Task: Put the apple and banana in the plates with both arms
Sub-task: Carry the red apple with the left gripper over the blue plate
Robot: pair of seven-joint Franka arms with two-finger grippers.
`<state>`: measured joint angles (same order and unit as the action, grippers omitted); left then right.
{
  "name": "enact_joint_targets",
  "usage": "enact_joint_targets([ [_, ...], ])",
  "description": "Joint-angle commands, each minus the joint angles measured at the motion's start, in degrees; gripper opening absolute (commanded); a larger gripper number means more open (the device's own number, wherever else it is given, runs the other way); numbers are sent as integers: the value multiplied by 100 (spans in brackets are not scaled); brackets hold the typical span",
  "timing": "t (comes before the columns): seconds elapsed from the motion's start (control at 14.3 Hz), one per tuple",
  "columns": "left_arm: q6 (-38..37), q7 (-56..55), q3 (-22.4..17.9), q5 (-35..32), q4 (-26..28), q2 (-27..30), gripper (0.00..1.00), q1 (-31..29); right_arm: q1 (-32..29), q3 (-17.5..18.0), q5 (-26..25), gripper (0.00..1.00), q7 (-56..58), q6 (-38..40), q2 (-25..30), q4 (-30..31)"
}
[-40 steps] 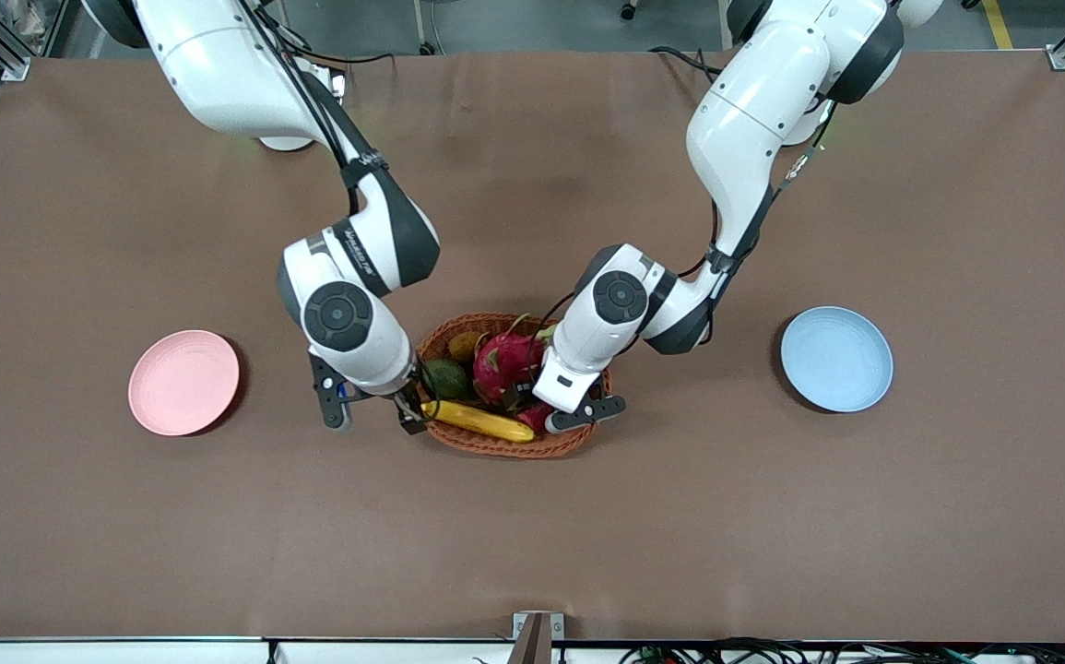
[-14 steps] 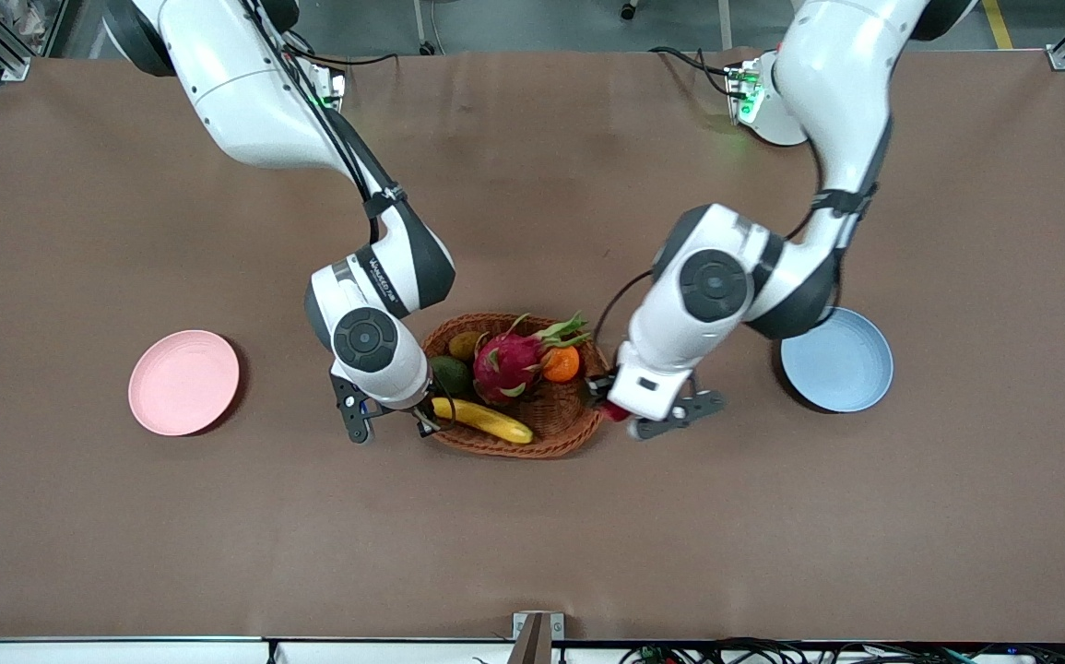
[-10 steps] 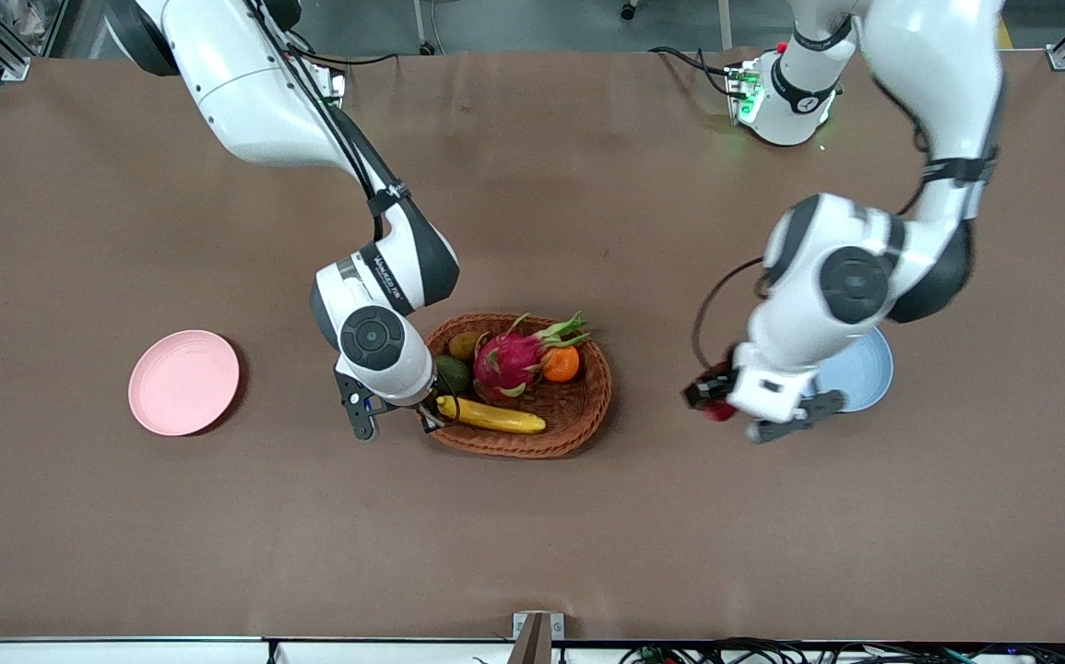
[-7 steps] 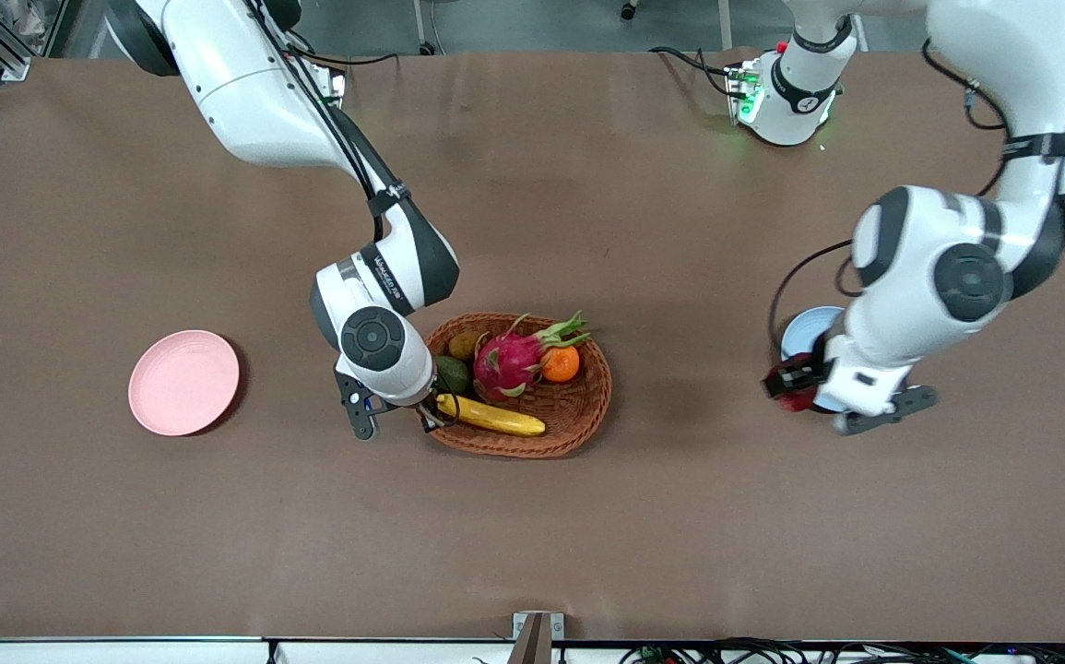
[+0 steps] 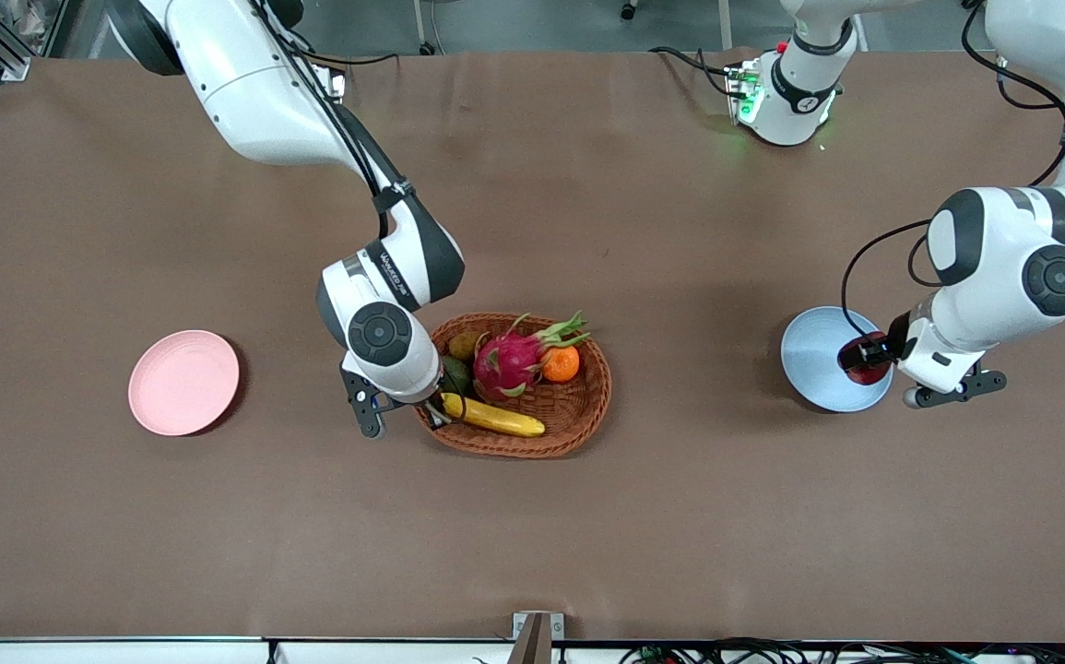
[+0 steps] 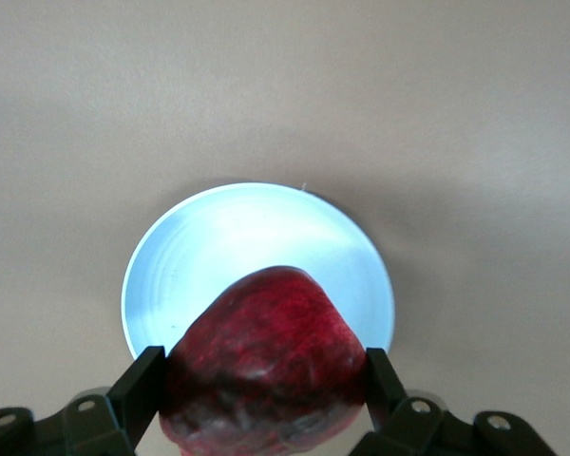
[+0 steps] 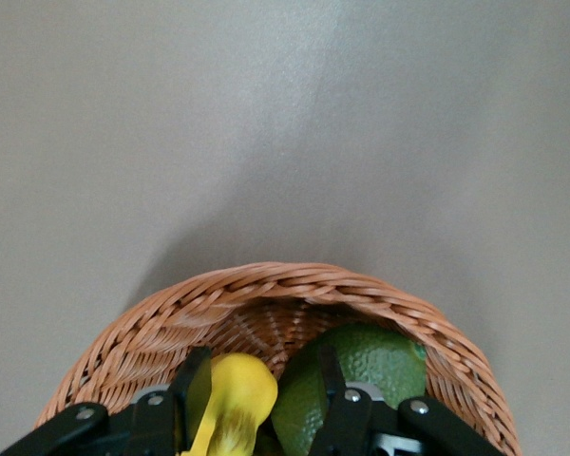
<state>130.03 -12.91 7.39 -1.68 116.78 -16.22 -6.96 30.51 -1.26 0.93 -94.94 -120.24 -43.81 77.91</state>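
My left gripper (image 5: 868, 363) is shut on the dark red apple (image 5: 861, 361) and holds it over the light blue plate (image 5: 818, 355). In the left wrist view the apple (image 6: 266, 356) sits between both fingers (image 6: 144, 385), with the blue plate (image 6: 256, 233) below. My right gripper (image 5: 437, 412) is open, low in the wicker basket (image 5: 578, 420), its jaws either side of the yellow banana's (image 5: 495, 419) end. In the right wrist view one finger (image 7: 192, 385) touches the banana (image 7: 236, 391); the other stands apart. The pink plate (image 5: 183, 382) lies bare toward the right arm's end.
The basket also holds a pink dragon fruit (image 5: 512, 358), an orange (image 5: 561, 364) and a green avocado (image 5: 455, 373), which shows beside the banana in the right wrist view (image 7: 366, 370). The basket rim (image 7: 275, 283) curves round my right gripper.
My left arm has lifted the apple out of the basket and swung it over the blue plate. My right gripper has stayed at the banana's end, and the banana has shifted slightly toward the left arm's end.
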Motion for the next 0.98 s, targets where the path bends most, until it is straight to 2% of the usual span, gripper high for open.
enact_joint_targets([
  [0.0, 679, 174, 61, -139, 678, 181, 47, -121, 51, -15, 12, 53, -25, -105, 56, 67],
  [0.14, 953, 219, 61, -227, 811, 67, 47, -182, 60, -15, 13, 51, -34, -114, 48, 58],
  [0.35, 1050, 210, 61, -342, 785, -152, 47, -217, 60, -6, 13, 38, -8, -114, 48, 49],
  [0.77, 1314, 219, 61, -342, 794, -434, 47, -262, 121, -6, 13, 39, -51, -158, 48, 49],
  [0.84, 1306, 219, 61, -342, 785, -434, 53, -262, 148, -6, 13, 39, -51, -158, 48, 49],
  [0.91, 1306, 228, 61, -342, 776, -408, 77, -262, 148, -6, 21, 39, -60, -158, 56, 49],
])
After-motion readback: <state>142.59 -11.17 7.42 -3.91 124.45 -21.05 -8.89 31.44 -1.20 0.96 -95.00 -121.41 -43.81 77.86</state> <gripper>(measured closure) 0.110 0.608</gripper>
